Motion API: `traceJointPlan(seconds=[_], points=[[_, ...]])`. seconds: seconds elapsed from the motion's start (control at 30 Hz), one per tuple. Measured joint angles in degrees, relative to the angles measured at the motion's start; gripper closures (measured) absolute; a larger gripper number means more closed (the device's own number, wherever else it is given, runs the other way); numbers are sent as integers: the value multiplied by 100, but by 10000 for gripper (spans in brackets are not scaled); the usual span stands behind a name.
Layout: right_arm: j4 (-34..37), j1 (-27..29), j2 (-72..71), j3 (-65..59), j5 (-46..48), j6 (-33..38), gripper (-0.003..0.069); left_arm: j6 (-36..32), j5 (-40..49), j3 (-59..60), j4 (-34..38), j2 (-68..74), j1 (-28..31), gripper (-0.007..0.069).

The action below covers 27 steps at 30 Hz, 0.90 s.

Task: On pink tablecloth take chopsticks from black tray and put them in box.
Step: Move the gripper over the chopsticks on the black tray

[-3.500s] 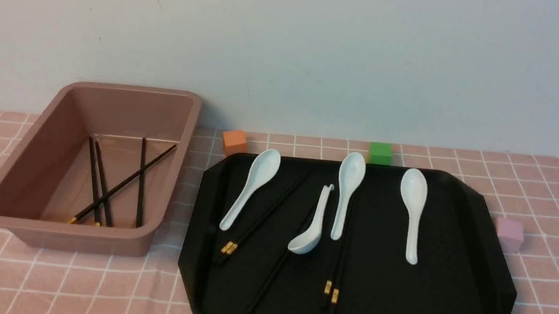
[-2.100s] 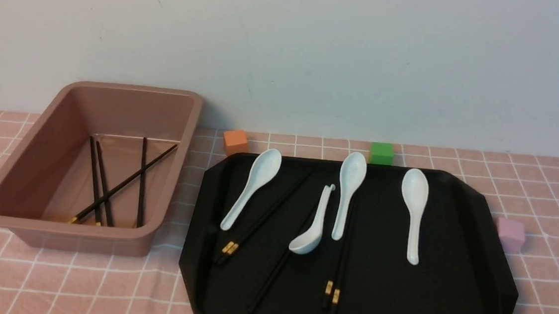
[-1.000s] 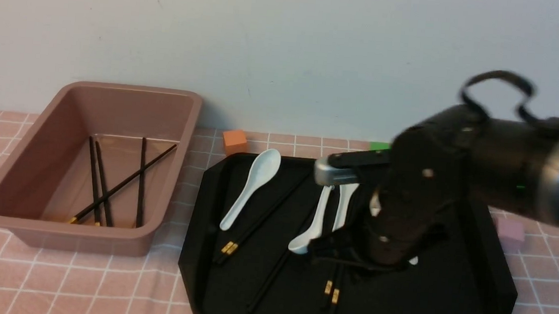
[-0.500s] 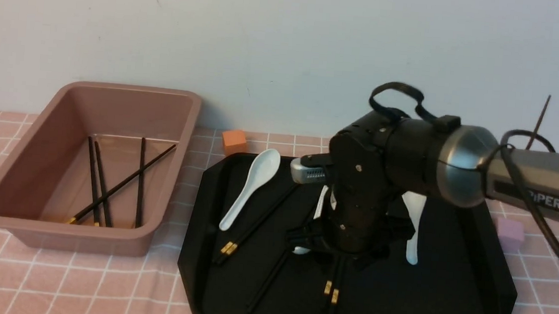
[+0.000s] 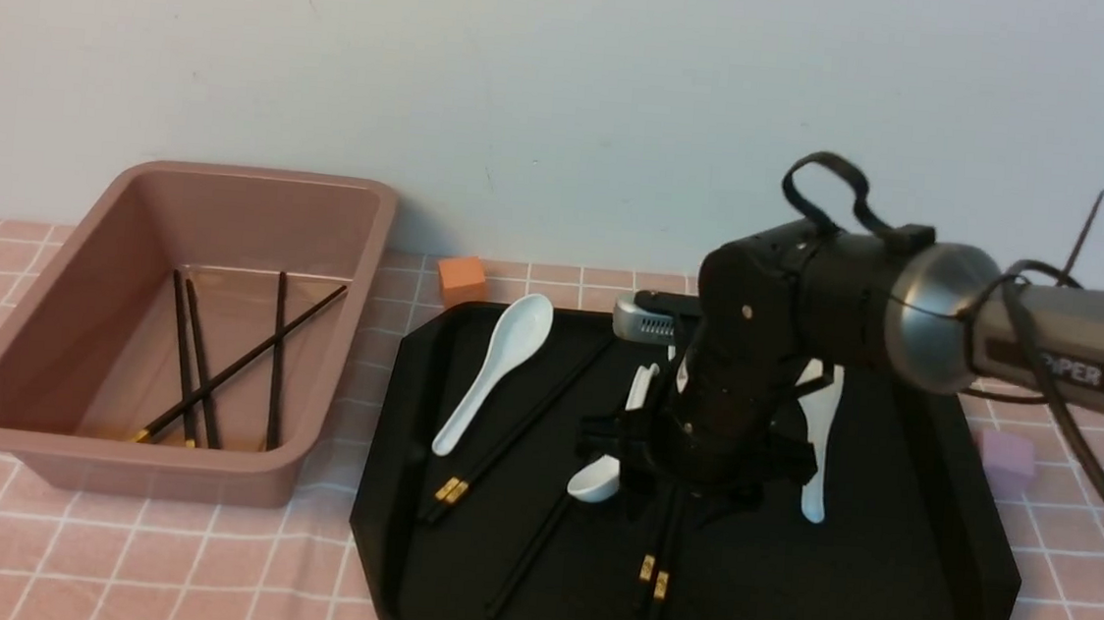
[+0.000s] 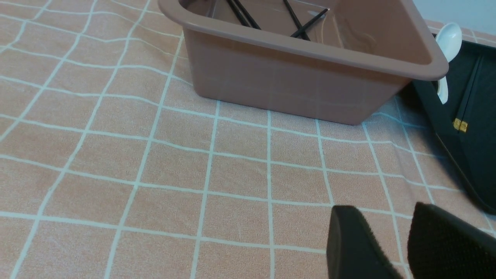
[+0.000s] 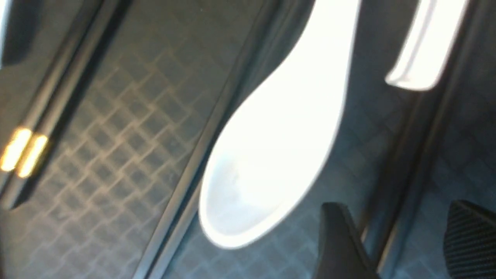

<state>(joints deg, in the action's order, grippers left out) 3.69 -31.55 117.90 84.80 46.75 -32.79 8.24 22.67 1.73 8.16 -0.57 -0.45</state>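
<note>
Below pale wall (image 5: 531, 82), pink tablecloth (image 5: 100, 550) (gridded)

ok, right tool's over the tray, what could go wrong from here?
1. The open right tool straddles the chopsticks with a spoon close beside one finger; closing may knock it.
2. The handle of a second spoon seems to rest on that pair, so lifting could tip it.

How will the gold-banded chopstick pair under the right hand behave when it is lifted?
Probably stiff and light: the chopsticks are thin, straight sticks. They may slip or separate: two smooth loose sticks lie inside the open right hand. The nearby white spoon might get nudged.
</note>
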Motion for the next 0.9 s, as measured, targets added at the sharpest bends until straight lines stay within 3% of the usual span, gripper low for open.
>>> traceJointPlan(seconds=[0.6, 0.7, 0.9], points=[[-244, 0, 237, 40, -79, -287, 298, 0, 0, 0, 0, 0, 0, 386], [-236, 5, 265, 72, -12, -282, 334, 0, 0, 0, 0, 0, 0, 386], [-230, 11, 265, 77, 148, -262, 533, 0, 0, 0, 0, 0, 0, 386]])
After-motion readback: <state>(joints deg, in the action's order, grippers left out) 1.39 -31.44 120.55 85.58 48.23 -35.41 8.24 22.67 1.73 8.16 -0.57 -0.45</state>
